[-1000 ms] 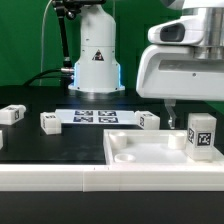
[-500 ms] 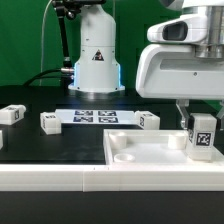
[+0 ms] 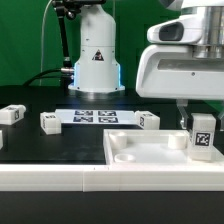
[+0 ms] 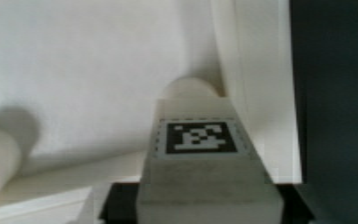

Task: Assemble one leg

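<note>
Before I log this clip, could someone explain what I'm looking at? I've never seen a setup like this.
It is a robot arm that builds furniture from loose parts. One picture comes from a camera off the arm, the other from a camera on its wrist. The arm's tool is shut on a leg, a small white post with a black-and-white tag, upright over the large white panel. On the black table lie four more legs and the flat marker board. The wrist view shows the held leg close up.
</note>
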Robot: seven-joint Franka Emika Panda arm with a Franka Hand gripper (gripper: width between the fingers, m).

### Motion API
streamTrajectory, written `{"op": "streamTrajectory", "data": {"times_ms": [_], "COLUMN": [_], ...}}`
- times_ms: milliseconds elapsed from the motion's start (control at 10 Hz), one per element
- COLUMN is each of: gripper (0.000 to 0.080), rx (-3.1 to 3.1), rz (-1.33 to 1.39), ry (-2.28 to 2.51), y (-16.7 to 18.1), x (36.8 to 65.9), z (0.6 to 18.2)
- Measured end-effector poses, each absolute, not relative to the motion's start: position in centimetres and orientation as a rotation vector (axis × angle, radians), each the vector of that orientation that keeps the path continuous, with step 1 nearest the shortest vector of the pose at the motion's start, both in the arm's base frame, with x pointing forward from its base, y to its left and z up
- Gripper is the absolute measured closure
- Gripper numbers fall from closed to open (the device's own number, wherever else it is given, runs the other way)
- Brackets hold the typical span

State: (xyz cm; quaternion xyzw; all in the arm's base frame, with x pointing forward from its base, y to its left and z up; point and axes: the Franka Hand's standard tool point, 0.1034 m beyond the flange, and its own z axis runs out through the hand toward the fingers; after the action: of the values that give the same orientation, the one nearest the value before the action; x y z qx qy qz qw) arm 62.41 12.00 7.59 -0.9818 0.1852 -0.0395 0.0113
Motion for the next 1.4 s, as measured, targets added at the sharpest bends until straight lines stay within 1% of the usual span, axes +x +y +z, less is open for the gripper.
{"op": "streamTrajectory", "data": {"times_ms": [300, 800, 900, 1300, 1400], "gripper": [0.0508, 0.0508, 0.0508, 0.0498, 0.0324], "rx": [-2.901, -2.396, -2.304, -2.178, -2.235], "rz": [-0.190, -0.137, -0.126, -0.094, -0.099], "ry": [1.084, 1.880, 1.984, 2.092, 2.034], "y": [12.14, 11.97, 11.91, 11.83, 11.80], "x": [61.98, 61.89, 61.89, 61.91, 61.92], "z": [7.56, 7.45, 7.44, 7.41, 7.41]}}
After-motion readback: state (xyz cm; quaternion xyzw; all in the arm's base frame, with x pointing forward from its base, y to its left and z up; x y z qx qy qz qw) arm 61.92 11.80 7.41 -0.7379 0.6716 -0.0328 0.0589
